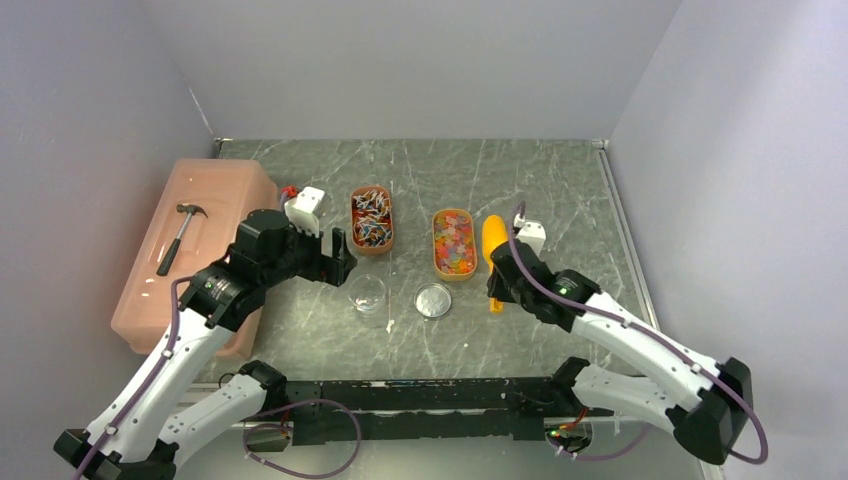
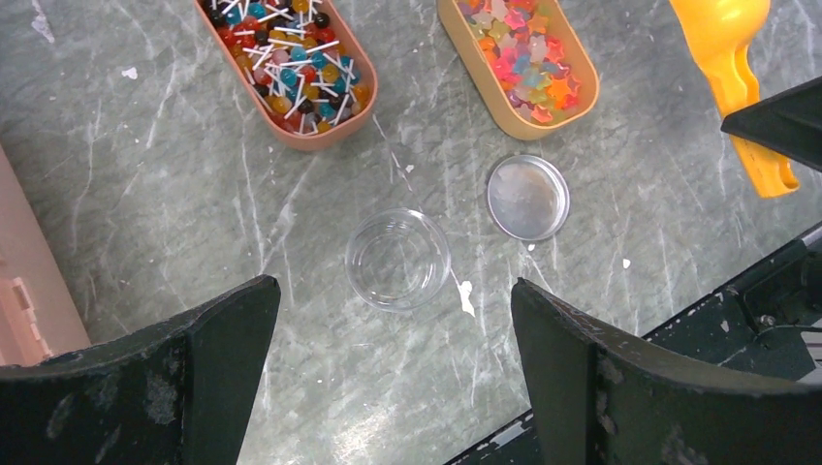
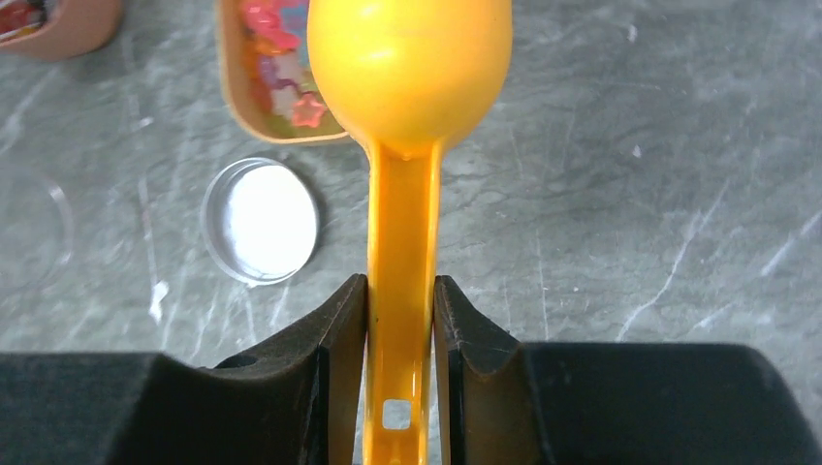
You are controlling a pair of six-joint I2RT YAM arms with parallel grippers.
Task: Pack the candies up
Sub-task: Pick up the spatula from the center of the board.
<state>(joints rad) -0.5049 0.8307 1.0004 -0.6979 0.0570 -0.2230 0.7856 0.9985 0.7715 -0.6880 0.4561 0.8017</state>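
Mixed red, blue and white candies (image 1: 371,217) fill the left orange tray (image 2: 325,136). Glossy star-shaped candies (image 1: 453,243) fill the right tray (image 2: 504,121). A clear empty cup (image 1: 368,295) and its round lid (image 1: 432,300) stand in front of the trays. My left gripper (image 1: 340,258) is open and empty, hovering above the table just near of the cup (image 2: 397,260). My right gripper (image 3: 400,286) is shut on the handle of the yellow-orange scoop (image 3: 407,68). The scoop's bowl is beside the right tray's star candies (image 3: 276,58).
A pink plastic box (image 1: 215,190) with a hammer (image 1: 180,235) on top stands at the table's left edge, close to my left arm. A black rail (image 1: 420,395) runs along the near edge. White walls enclose the table.
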